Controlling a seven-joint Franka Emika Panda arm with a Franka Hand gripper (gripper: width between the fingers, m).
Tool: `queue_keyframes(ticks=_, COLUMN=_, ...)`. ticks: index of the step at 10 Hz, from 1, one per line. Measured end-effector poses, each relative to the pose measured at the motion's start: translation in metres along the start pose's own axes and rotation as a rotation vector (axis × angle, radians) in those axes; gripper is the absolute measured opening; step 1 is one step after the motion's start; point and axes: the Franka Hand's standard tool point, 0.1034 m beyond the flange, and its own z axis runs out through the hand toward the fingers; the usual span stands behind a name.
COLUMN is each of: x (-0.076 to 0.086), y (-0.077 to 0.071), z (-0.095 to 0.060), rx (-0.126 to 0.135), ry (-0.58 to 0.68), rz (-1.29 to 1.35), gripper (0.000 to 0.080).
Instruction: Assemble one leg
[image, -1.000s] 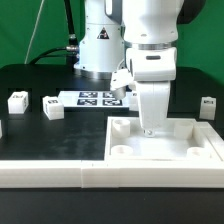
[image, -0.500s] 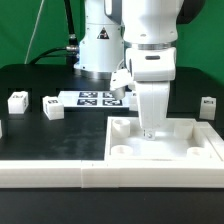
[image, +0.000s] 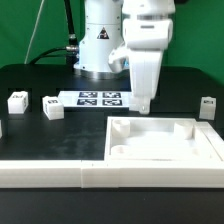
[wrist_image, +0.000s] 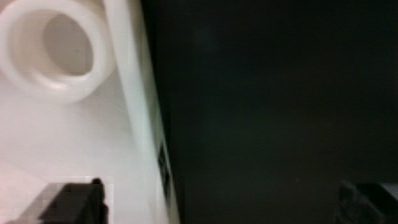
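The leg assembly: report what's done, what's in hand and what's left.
Done: nothing visible. The panel shows only empty corner sockets.
In hand: nothing. The gripper hangs open over the panel's edge, fingers wide apart.
Left: everything. Legs lie loose on the table, two at the exterior view's left, one at its right. One likely needs grasping and seating in a socket.

Open black table noted between the marker board and the panel. Exterior view's left is narrowed by the leftmost leg and the second leg. The right-hand leg is set near the panel's far corner. Rear is blocked by the robot base; the gripper hangs over the panel's rear rim.
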Motion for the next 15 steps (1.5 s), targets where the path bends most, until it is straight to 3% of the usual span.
queue_keyframes(ticks=2, x=0.005, y=-0.024, z=-0.015, rx=-0.012, ry=-0.006, rz=0.073, gripper=0.0649)
queue_keyframes(ticks=3, x=0.012, y=-0.033, z=-0.015, rx=-0.015, ry=-0.002, rz=0.103, gripper=0.0649)
queue_keyframes(ticks=5, x=0.009, y=-0.031, z=-0.014, rx=-0.013, ry=-0.002, rz=0.120, gripper=0.0649)
queue_keyframes(ticks=8, x=0.011, y=-0.033, z=-0.013, rx=-0.011, ry=0.001, rz=0.392, gripper=0.0649)
queue_keyframes(ticks=9, x=0.016, y=-0.046, z=-0.008, rx=0.008, ry=0.006, rz=0.625, gripper=0.0649)
queue_keyframes(ticks=12, x=0.052, y=-0.065, z=-0.003, rx=0.027, ry=0.004, rz=1.038, gripper=0.0649)
queue_keyframes(ticks=15, x=0.096, y=-0.069, z=0.001, rx=0.053, ry=0.017, rz=1.360, gripper=0.0649)
